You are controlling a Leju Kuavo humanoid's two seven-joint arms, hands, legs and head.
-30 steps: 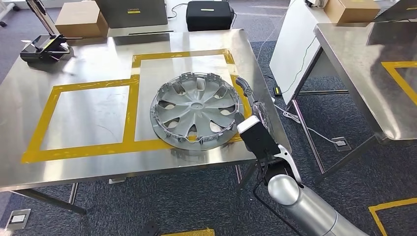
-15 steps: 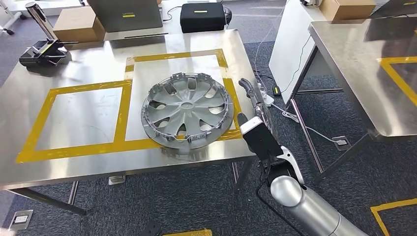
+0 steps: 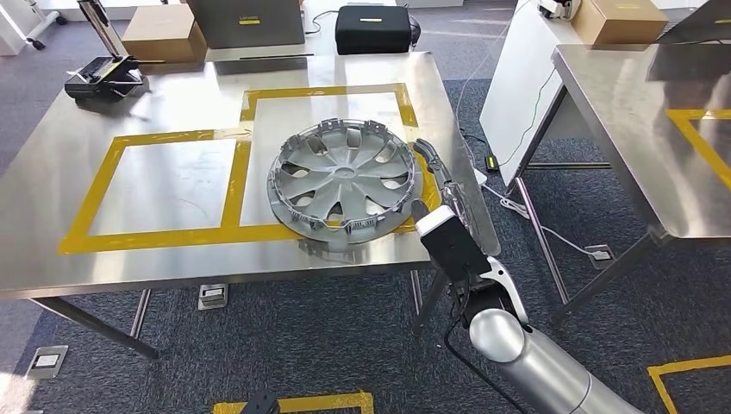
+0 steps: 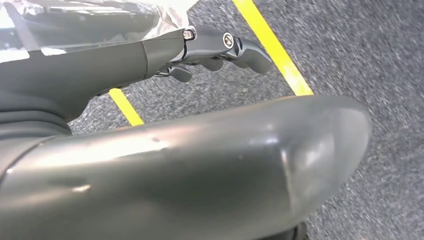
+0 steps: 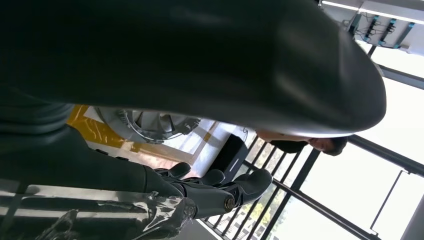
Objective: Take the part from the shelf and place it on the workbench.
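Observation:
The part, a silver wheel cover (image 3: 343,185), lies flat on the steel workbench (image 3: 172,86), across the right yellow-taped square. My right hand (image 3: 438,177) hovers just off the cover's right rim, at the table's right edge, fingers stretched out and holding nothing. In the right wrist view its dark fingers (image 5: 220,187) are loosely bent and the wheel cover (image 5: 150,122) lies apart from them. My left hand (image 4: 210,47) hangs over grey carpet with yellow floor tape, fingers apart and nothing in them.
A black device (image 3: 102,76) sits at the workbench's far left corner. Behind the bench stand a black case (image 3: 372,28) and a cardboard box (image 3: 159,33). A second steel table (image 3: 638,112) stands to the right, with cables on the floor between.
The picture has shifted only a little, so the camera has barely moved. The wheel cover stays on the bench and my right hand stays beside its right rim.

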